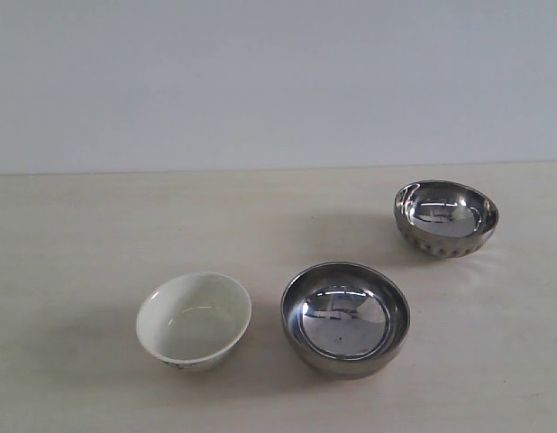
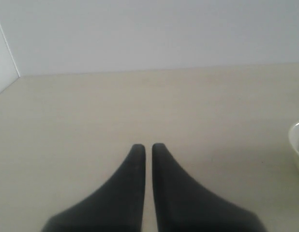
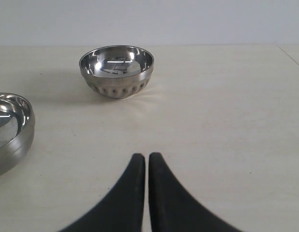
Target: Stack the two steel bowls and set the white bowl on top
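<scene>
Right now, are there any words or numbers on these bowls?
No readable text anywhere.
white bowl: a small dark mark near its base, too small and blurred to read.
smooth steel bowl and dimpled steel bowl: only reflections, no writing.

The left gripper (image 2: 148, 148) hung over the pale tabletop (image 2: 91, 106), its dark jaws closed to a thin slit. Part of the white bowl (image 2: 298, 145) showed at the frame's edge.
</scene>
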`<state>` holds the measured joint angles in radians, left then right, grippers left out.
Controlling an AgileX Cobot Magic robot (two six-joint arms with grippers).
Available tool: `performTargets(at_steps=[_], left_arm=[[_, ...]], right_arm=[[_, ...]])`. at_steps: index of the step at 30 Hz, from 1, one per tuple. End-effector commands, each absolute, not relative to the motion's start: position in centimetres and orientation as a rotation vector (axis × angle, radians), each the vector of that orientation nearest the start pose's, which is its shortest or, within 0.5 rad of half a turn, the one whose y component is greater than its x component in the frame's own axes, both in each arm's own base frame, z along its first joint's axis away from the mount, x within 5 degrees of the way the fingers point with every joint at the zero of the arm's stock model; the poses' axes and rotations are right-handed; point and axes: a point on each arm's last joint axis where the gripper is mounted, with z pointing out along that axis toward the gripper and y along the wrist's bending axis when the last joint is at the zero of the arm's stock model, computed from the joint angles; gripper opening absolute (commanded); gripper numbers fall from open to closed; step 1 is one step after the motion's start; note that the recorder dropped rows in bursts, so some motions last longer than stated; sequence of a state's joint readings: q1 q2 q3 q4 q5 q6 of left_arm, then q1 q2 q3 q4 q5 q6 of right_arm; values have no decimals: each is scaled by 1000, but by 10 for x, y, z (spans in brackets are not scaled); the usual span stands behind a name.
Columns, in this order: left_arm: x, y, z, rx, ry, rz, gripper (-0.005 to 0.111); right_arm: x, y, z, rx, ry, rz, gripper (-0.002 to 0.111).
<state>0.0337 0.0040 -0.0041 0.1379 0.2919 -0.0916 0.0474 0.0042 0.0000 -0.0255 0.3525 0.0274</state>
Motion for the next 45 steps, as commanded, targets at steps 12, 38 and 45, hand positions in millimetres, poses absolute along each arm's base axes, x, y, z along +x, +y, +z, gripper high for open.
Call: performTargets(at_steps=[12, 38, 45], left_arm=[[54, 6, 187, -31, 1774, 89, 4], [54, 6, 187, -31, 1774, 89, 4], [54, 6, 187, -31, 1774, 89, 4]], right_arm=[[54, 1, 182, -35, 1825, 14, 0], [54, 1, 182, -35, 1825, 14, 0], [56, 1, 193, -39, 1706, 13, 0]])
